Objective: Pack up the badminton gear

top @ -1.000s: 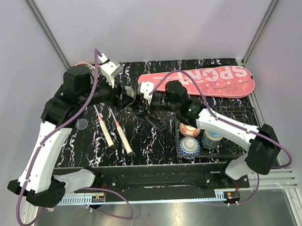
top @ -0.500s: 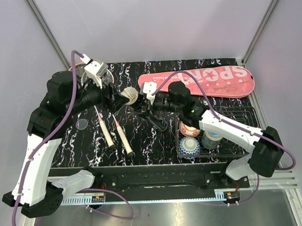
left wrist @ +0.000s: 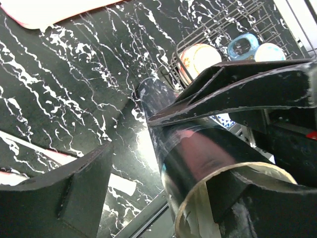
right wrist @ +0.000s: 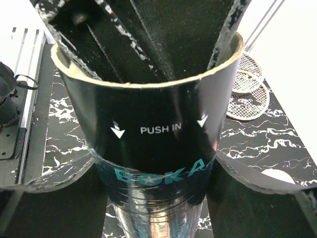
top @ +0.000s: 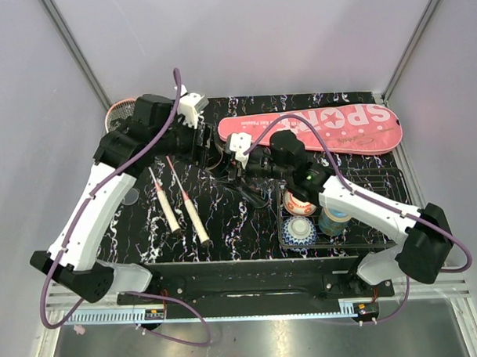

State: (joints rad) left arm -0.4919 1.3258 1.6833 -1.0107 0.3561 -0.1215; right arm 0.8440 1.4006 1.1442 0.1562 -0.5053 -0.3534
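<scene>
- Near side of the long black tube [right wrist: 158, 114], to its right: a black wire basket [top: 379, 177] holds two patterned bowls [top: 298, 232] and a cup [top: 334, 220]. The tube's lower end comes down just beside the basket's nearest corner.
- Near side, to the tube's left: two rackets [top: 197, 223] lie side by side on the marbled table [top: 248, 225], white handles nearest, well apart from the tube. A small clear disc [top: 129, 196] lies left of them.
- At the tube's body: the right gripper [right wrist: 156, 166] is clamped on it, one finger on each side, just below the "PUSH IN" print. The tube is tilted, its open mouth raised toward the left arm.
- At the tube's mouth: the left gripper [left wrist: 128, 135] has its jaws spread wide and grips nothing. One finger reaches down inside the rim; the other hangs clear beside the tube.
- Beyond the tube, to its right: the pink cover [top: 323, 128] lies flat by the table's far edge.
- Farthest, to the tube's left: the racket heads [right wrist: 250, 87], overlapping.
</scene>
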